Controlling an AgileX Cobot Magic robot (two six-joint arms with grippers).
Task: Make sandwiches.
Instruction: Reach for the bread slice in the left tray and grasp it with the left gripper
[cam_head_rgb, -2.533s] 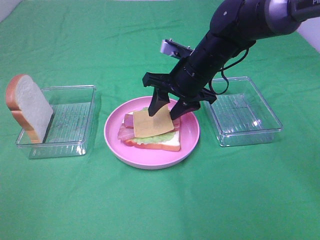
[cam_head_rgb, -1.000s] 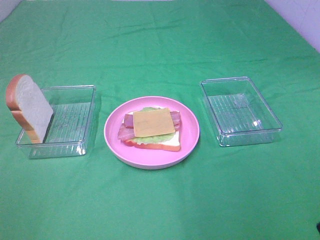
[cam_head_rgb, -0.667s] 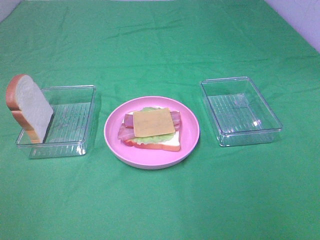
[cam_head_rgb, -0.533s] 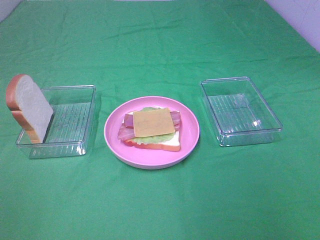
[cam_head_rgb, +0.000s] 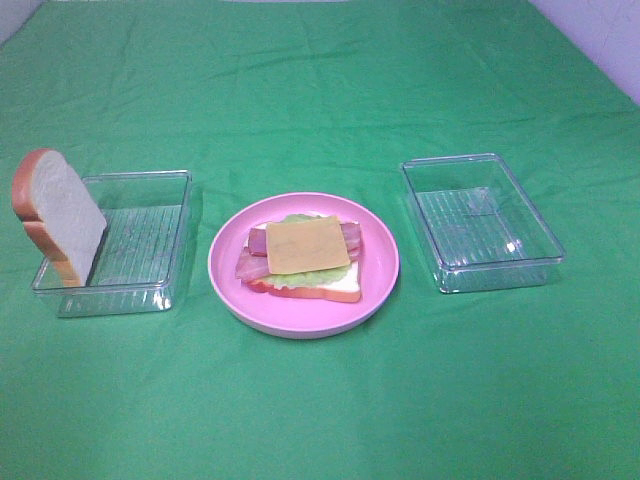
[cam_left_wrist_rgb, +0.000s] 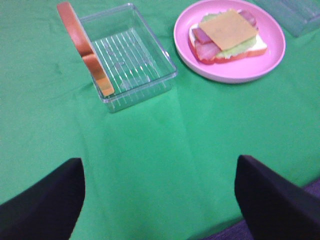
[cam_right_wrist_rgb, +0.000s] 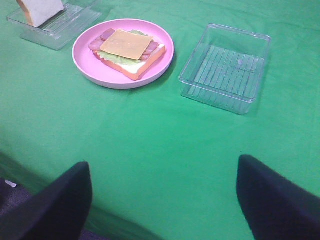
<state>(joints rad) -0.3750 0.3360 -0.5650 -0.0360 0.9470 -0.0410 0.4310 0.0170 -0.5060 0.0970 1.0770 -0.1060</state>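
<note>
Pink round plate (cam_head_rgb: 228, 290), frame centre, carries the open sandwich (cam_head_rgb: 303, 258): bread, lettuce, bacon, yellow cheese square (cam_head_rgb: 307, 244) uppermost. Remaining: the second bread slice (cam_head_rgb: 58, 215), leaning in the clear tray (cam_head_rgb: 150, 272) at left. Left gripper (cam_left_wrist_rgb: 160, 200) and right gripper (cam_right_wrist_rgb: 162, 202) both stand spread, empty.

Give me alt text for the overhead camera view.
An open-faced toy sandwich topped with a yellow cheese square sits on a round pink plate, flanked by two clear plastic trays on green cloth; a bread slice leans in the left tray.

Plate (cam_head_rgb: 225, 285) sits between two trays; open sandwich (cam_head_rgb: 303, 258) on it. Bread slice (cam_head_rgb: 58, 215) leans in left tray (cam_head_rgb: 140, 285); right tray (cam_head_rgb: 500, 270) opposite.
</note>
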